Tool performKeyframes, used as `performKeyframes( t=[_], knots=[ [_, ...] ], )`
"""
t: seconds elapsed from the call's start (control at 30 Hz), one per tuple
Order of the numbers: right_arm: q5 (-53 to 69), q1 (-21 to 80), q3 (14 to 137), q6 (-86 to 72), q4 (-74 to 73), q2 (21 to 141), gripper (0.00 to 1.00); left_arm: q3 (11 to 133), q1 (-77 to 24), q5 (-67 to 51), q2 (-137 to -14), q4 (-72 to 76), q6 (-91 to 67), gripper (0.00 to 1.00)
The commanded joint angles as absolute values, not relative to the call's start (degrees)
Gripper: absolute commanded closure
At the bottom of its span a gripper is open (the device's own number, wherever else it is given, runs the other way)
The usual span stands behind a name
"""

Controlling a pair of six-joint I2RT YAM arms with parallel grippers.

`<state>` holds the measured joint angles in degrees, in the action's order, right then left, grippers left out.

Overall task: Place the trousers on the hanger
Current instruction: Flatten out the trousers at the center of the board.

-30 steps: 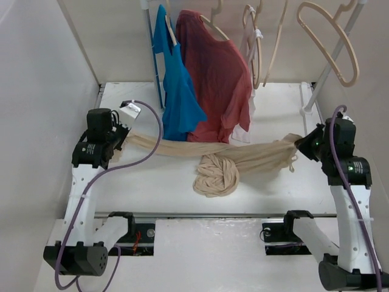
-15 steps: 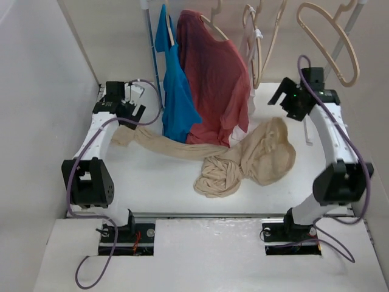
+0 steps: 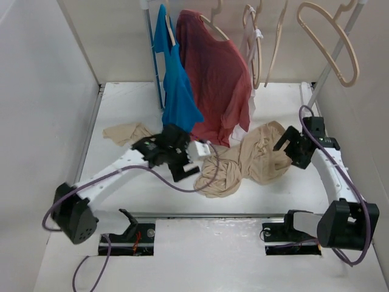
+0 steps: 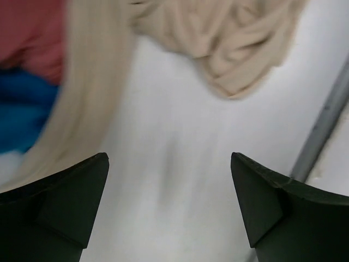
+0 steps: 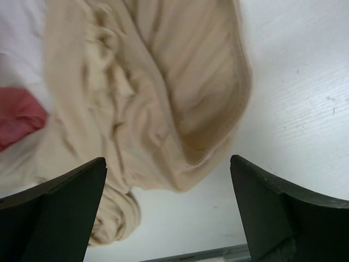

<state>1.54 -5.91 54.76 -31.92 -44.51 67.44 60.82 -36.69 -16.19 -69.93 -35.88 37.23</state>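
Trousers of wrinkled beige-cream cloth (image 3: pixel 258 155) are heaped on the white table (image 3: pixel 121 106). Left gripper (image 4: pixel 169 158) and right gripper (image 5: pixel 168 158) are spread wide, nothing held.

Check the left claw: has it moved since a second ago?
Yes. The left claw has swung right, from left of the blue shirt to below its hem, near the bunched trousers.

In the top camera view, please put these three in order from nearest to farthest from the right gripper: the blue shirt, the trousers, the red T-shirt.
1. The trousers, bunched just to the left of the right gripper.
2. The red T-shirt, hanging behind and to the left.
3. The blue shirt, hanging farther left still.
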Motion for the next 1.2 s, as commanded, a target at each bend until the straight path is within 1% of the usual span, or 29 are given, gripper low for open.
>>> performKeyframes(
  t=[0.0,0.1,0.27,0.3,0.33,0.37,0.4,0.43,0.47,0.5,0.53,0.57,0.63,0.67,0.7,0.73,0.77,0.87,0.9,0.93,1.0,1.03,1.1,1.13,1.17],
  knots=[
    [2.6,-5.6,49.0,-33.1,-40.8,69.1,0.01,56.9,-47.1,-14.7,-75.7,-31.9,31.2,0.07],
    [3.9,-5.6,45.9,-34.3,-38.8,69.1,0.01,56.9,-54.4,-11.1,-81.8,-27.5,30.3,0.06],
    [1.5,-5.1,44.7,-34.9,-35.5,73.3,0.01,57.4,-60.3,-7.8,-90.9,-17.9,29.2,0.06],
    [0.6,-5.1,45.3,-34.4,-34.6,74.2,0.03,57.9,-60.8,-7.0,-93.7,-17.1,28.6,0.07],
    [0.6,-5.1,46.0,-34.4,-34.1,75.0,0.07,57.9,-61.5,-6.9,-94.9,-15.7,28.6,0.09],
    [0.0,-5.1,46.0,-34.4,-32.8,76.4,0.13,57.9,-61.5,-6.3,-95.9,-15.1,27.9,0.13],
    [0.0,-5.1,46.5,-34.4,-32.0,77.2,0.19,57.9,-61.5,-6.3,-96.6,-14.6,27.9,0.33],
    [1.4,-5.1,46.5,-33.7,-31.4,78.0,0.26,57.9,-61.5,-6.3,-96.6,-14.1,27.3,0.45],
    [2.3,-5.1,47.0,-33.1,-30.8,79.7,0.35,56.7,-61.5,-6.3,-96.6,-13.4,27.3,0.54],
    [3.0,-5.1,47.0,-32.3,-30.8,80.6,0.39,56.2,-61.5,-6.3,-96.6,-13.4,27.3,0.65],
    [4.3,-5.1,47.0,-31.7,-30.2,81.4,0.45,55.6,-60.9,-6.9,-95.8,-13.4,27.3,0.77],
    [4.3,-5.1,47.0,-31.2,-30.1,81.9,0.6,55.6,-59.9,-6.9,-95.3,-13.4,27.3,1.0],
    [5.0,-5.1,47.0,-30.6,-30.1,82.4,0.77,54.8,-58.0,-7.7,-94.1,-15.5,27.3,1.0],
    [5.0,-5.1,47.0,-30.1,-30.1,82.4,0.87,54.2,-55.7,-7.7,-92.2,-16.7,27.3,1.0],
    [4.3,-5.1,48.1,-30.1,-30.7,81.9,1.0,54.2,-54.2,-6.6,-90.7,-19.6,27.3,1.0],
    [4.3,-5.1,49.1,-29.3,-32.6,80.8,1.0,54.2,-52.1,-5.9,-88.9,-21.1,27.3,1.0],
    [4.3,-5.1,50.6,-28.7,-33.8,79.6,1.0,53.6,-47.1,-3.6,-84.0,-22.6,27.3,1.0],
    [2.3,-5.6,58.9,-28.2,-40.0,73.5,1.0,55.1,-36.6,-0.4,-75.5,-28.8,31.0,1.0],
    [0.6,-6.3,63.3,-28.2,-41.3,71.9,1.0,56.0,-29.1,1.4,-70.6,-30.2,32.4,1.0],
    [-0.1,-6.3,65.4,-28.2,-42.4,70.3,1.0,57.9,-25.4,2.3,-68.7,-32.7,33.8,1.0],
    [-1.6,-7.7,68.6,-27.7,-44.6,67.2,1.0,60.1,-18.6,4.3,-65.3,-35.4,38.2,1.0],
    [-1.6,-8.7,70.9,-27.7,-45.3,66.7,1.0,62.0,-12.4,4.8,-64.8,-37.9,39.4,1.0],
    [-1.6,-9.8,72.2,-27.0,-46.4,66.7,1.0,63.6,-6.4,5.6,-64.8,-39.9,41.6,1.0],
    [0.3,-10.5,72.2,-27.0,-47.1,66.7,1.0,64.3,-0.6,6.1,-64.3,-40.6,43.7,1.0],
    [1.2,-10.5,72.2,-27.0,-47.1,66.7,1.0,65.6,2.3,6.2,-64.2,-40.6,44.7,1.0]
  ],
)
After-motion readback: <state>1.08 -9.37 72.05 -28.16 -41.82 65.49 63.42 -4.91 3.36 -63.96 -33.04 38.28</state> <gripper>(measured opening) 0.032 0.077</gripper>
